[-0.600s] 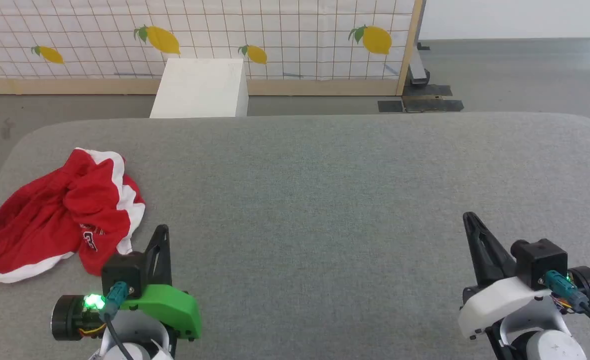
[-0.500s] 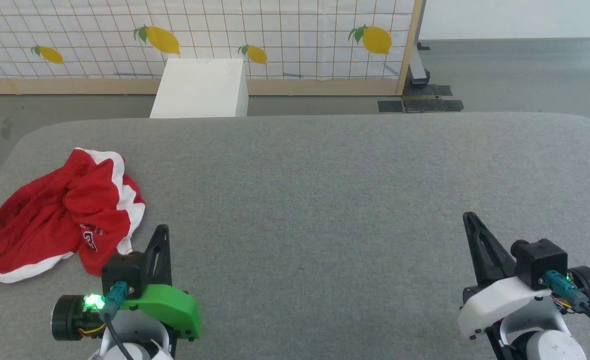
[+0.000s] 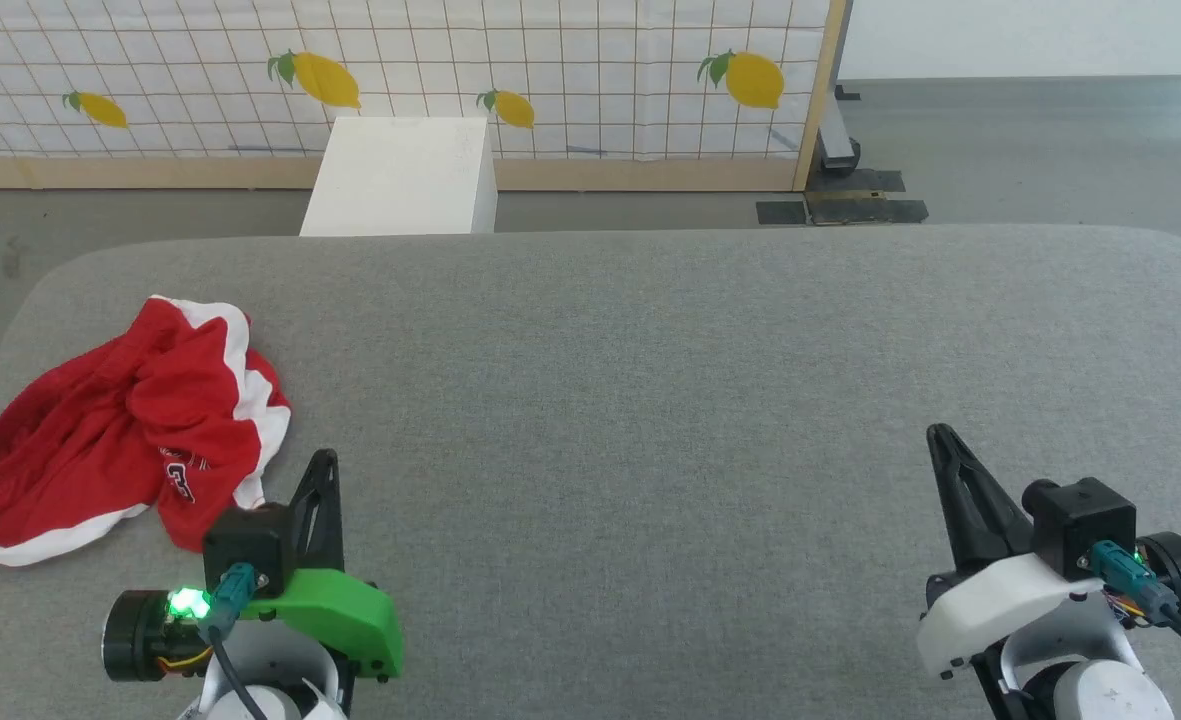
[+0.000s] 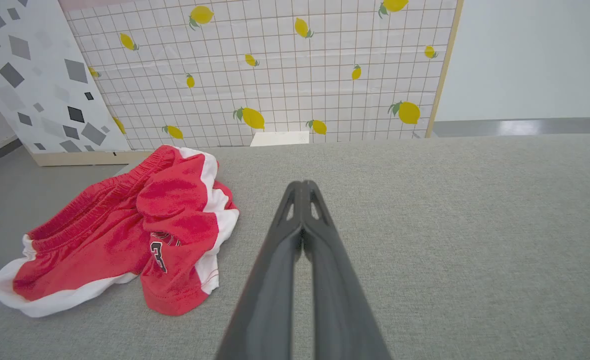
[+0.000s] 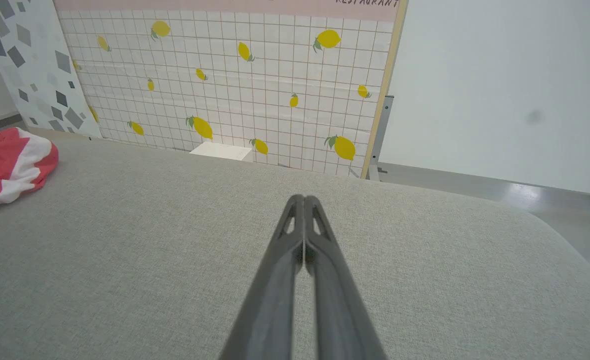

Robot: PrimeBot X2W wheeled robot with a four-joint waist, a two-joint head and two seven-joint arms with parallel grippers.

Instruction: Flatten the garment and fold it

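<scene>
One wide desk [image 3: 650,400] with grey woven cloth on top and rounded far corners took up the near ground. Beyond it lay a grey floor [image 3: 1030,150], and on that floor a plain white box [image 3: 400,175] stood against a screen [image 3: 570,70] of white squares printed with yellow lemons, edged by a pale wood frame [image 3: 818,100]. In the left wrist view a second panel [image 4: 30,75], white with scattered grey shapes, stood to the left of the lemon one. A bare pale wall [image 5: 499,90] ran off to the right.

The garment [image 3: 120,430] lay crumpled on the desk's left side, close to that edge, unflattened and unfolded. It was bright red with broad white bands along its hems. A gathered waistband [image 4: 95,200] ran along its far side, one part was flopped over the rest, and a small dark-and-white logo [image 4: 159,247] showed on the near fold.

The left gripper [image 3: 322,462] hung just near and right of the garment, apart from it. Its jaws were pressed together on nothing. The right gripper [image 3: 938,432] sat well off over the desk's bare right side, with its jaws likewise closed and empty.
</scene>
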